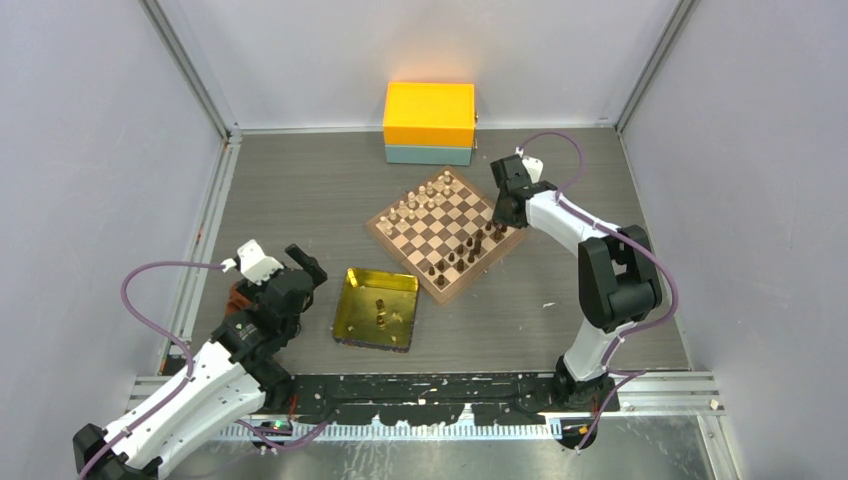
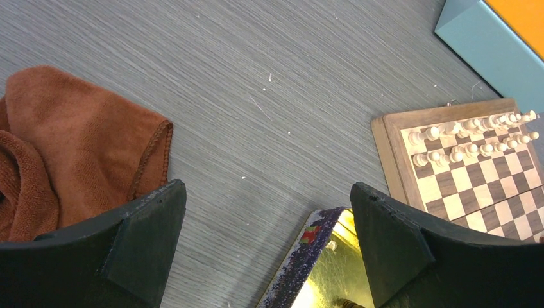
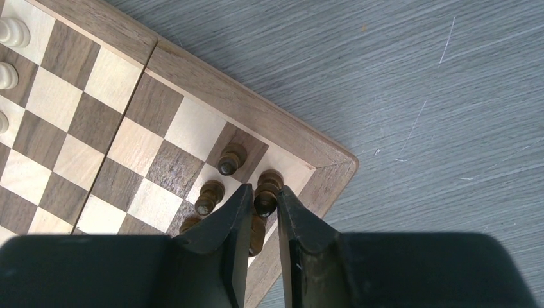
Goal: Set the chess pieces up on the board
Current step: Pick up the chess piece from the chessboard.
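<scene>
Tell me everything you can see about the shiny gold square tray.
The shiny gold square tray is shallow, with raised walls and a mirror-like, metallic-looking inside; the left wrist view shows a dark speckled outer wall. It lies flat on the grey table, near-left of the checkered wooden chessboard, one corner touching its edge. At least two small dark chess pieces sit inside.

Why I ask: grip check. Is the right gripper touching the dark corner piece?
Cannot tell: right wrist view shows right gripper flanking the dark piece; neither gap nor contact plain.
</scene>
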`<control>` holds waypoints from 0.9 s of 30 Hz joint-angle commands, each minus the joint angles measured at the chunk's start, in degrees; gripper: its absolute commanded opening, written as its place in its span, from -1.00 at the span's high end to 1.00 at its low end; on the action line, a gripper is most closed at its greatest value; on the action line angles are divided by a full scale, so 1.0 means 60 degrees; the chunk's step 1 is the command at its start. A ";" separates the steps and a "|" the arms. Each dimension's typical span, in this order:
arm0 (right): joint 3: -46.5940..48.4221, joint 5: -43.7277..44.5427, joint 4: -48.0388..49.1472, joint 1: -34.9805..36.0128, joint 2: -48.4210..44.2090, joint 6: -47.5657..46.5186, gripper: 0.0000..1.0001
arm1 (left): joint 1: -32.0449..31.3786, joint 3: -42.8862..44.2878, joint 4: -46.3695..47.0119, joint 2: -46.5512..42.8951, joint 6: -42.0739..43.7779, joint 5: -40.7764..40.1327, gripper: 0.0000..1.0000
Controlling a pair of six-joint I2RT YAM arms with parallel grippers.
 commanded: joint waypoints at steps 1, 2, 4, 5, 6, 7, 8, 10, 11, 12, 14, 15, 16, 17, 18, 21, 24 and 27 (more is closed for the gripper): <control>0.0301 -0.0007 0.0341 -0.0048 -0.0075 -0.0073 0.48 | -0.0036 -0.0011 0.0467 0.0037 -0.0004 -0.0273 -0.99; 0.0301 -0.0014 0.0339 -0.0044 -0.0082 -0.0073 0.54 | -0.0037 -0.0004 0.0462 0.0046 -0.0004 -0.0269 -0.99; 0.0300 -0.0008 0.0341 -0.0045 -0.0093 -0.0073 0.66 | -0.0039 -0.0011 0.0460 0.0053 -0.0004 -0.0270 -0.99; 0.0301 -0.0018 0.0341 -0.0044 -0.0093 -0.0073 0.74 | -0.0030 -0.0011 0.0467 0.0054 -0.0011 -0.0269 -0.99; 0.0288 -0.0021 0.0341 -0.0046 -0.0114 -0.0086 0.84 | -0.0036 -0.0011 0.0469 0.0040 -0.0018 -0.0269 -0.99; 0.0286 -0.0022 0.0329 -0.0046 -0.0133 -0.0088 0.95 | -0.0031 -0.0026 0.0466 0.0039 -0.0019 -0.0269 -0.99; 0.0286 -0.0009 0.0316 -0.0046 -0.0151 -0.0088 0.98 | -0.0036 -0.0026 0.0456 0.0039 -0.0017 -0.0269 -0.99; 0.0259 0.0018 0.0305 -0.0053 -0.0258 -0.0100 0.98 | -0.0029 -0.0026 0.0453 0.0025 -0.0019 -0.0255 -0.99; 0.0237 0.0040 0.0291 -0.0047 -0.0339 -0.0106 0.98 | -0.0042 -0.0026 0.0435 0.0024 -0.0019 -0.0254 -0.99; 0.0229 0.0050 0.0297 -0.0052 -0.0417 -0.0114 0.98 | -0.0036 -0.0026 0.0442 0.0024 -0.0022 -0.0254 -0.99; 0.0213 0.0066 0.0248 -0.0056 -0.0611 -0.0157 0.98 | -0.0040 -0.0028 0.0437 0.0024 -0.0033 -0.0248 -0.99; 0.0213 0.0066 0.0229 -0.0046 -0.0707 -0.0168 0.98 | -0.0030 -0.0026 0.0438 0.0019 -0.0033 -0.0233 -0.99; 0.0202 0.0066 0.0210 -0.0048 -0.0807 -0.0188 0.98 | -0.0042 -0.0026 0.0437 0.0024 -0.0046 -0.0226 -0.99; 0.0178 0.0066 0.0197 -0.0044 -0.0911 -0.0210 0.98 | -0.0031 -0.0026 0.0443 0.0024 -0.0048 -0.0211 -0.99; 0.0163 0.0079 0.0175 -0.0044 -0.1022 -0.0230 0.98 | -0.0042 -0.0026 0.0439 0.0021 -0.0057 -0.0207 -0.99; 0.0141 0.0119 0.0069 -0.0044 -0.1337 -0.0279 0.98 | -0.0029 -0.0026 0.0432 0.0016 -0.0076 -0.0182 -0.99; 0.0099 0.0062 -0.0027 -0.0044 -0.1677 -0.0294 0.98 | -0.0039 -0.0012 0.0412 -0.0017 -0.0077 -0.0171 -0.99; 0.0081 0.0008 -0.0218 0.0074 -0.2072 -0.0328 0.98 | -0.0033 -0.0005 0.0392 -0.0034 -0.0077 -0.0154 -0.99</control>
